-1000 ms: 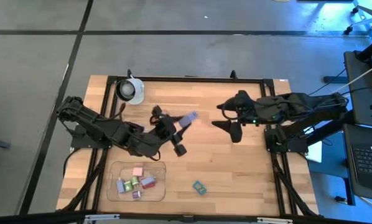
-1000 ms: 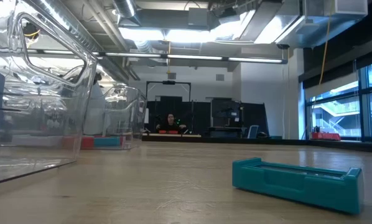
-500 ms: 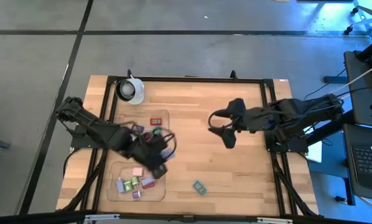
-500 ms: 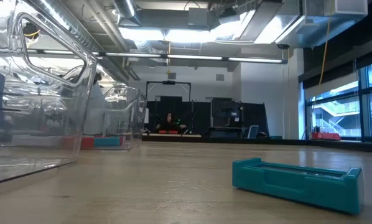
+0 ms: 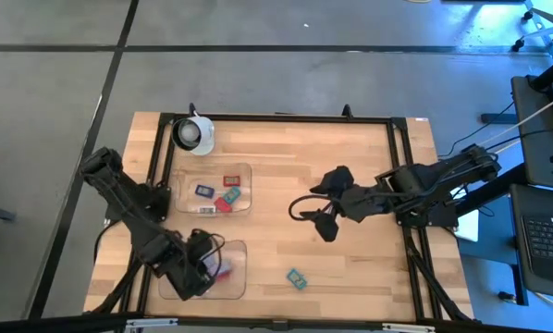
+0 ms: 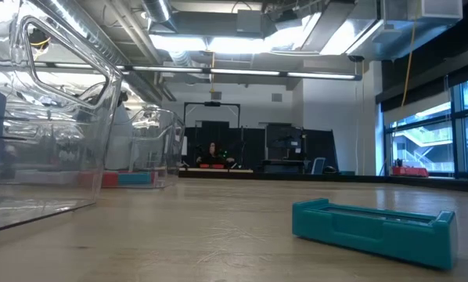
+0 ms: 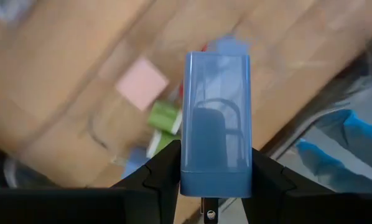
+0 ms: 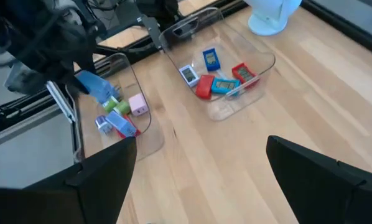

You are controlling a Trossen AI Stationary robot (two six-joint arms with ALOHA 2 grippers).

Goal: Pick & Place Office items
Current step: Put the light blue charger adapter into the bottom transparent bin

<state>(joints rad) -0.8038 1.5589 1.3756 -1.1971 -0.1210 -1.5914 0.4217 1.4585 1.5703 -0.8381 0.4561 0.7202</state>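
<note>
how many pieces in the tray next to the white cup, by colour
red pieces: 2
blue piece: 1
teal piece: 1
white piece: 1
total: 5
not counted: lavender-blue block in the left gripper

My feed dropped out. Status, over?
Left gripper shut on blue piece, over near tray. Right gripper open, mid-table. Teal piece loose on table.

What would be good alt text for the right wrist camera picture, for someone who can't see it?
The left gripper holds a light-blue block over a clear tray of small coloured pieces. A second clear tray beside it holds red, blue and white pieces, a white cup beyond it on the wooden table.
</note>
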